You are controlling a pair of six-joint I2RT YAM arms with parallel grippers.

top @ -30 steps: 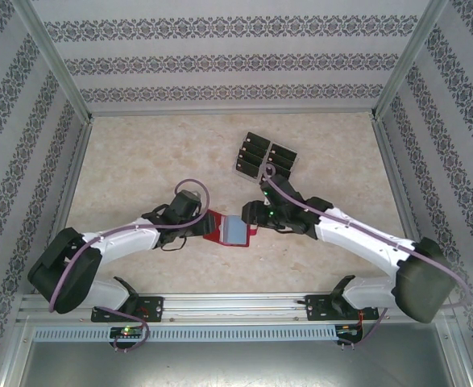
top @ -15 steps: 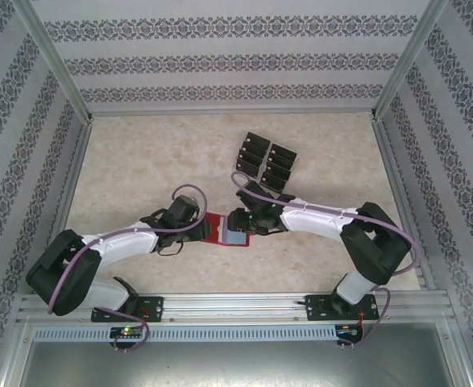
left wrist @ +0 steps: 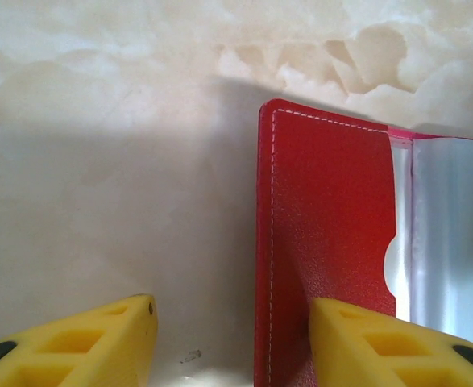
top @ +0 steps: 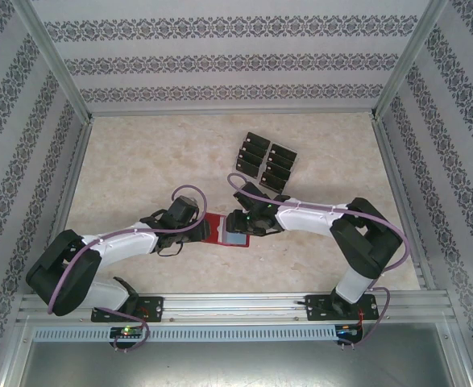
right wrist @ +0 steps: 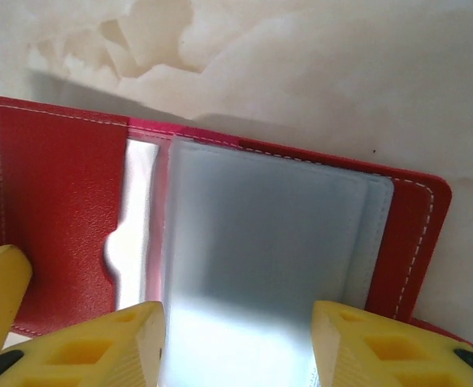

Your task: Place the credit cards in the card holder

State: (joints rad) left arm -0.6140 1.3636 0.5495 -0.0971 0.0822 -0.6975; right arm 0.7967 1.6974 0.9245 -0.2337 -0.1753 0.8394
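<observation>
the card holder point(top: 216, 230) is lying open and flat on the surface point(top: 139, 161), near the front and right between the two arms. its long axis runs left to right, from one arm across to the other.

the left end effector point(left wrist: 228, 313) has its jaws spread. one yellow finger looks to be sitting on the red flap point(left wrist: 325, 218) at the left end and the other is over bare surface, so it's gripping nothing, more like pinning that flap down. the right end effector point(right wrist: 236, 316) is parked straight over the grey-blue sleeve point(right wrist: 260, 242), jaws wide apart too, and i can't see any card between them.

the bit that matters: the credit cards point(top: 252, 151) are all sitting in two short rows well apart from the holder, further back on the surface and a little to the right. that puts them on the right arm's side, behind and beyond where its end effector is now. the left arm would have to reach across the holder to get there.

so my read is no card is on its way in yet. the right arm is the obvious one to go back and fetch a card, while the left keeps the holder from sliding. the sleeve opening seems to face the right side, though i can't tell for sure from here.
</observation>
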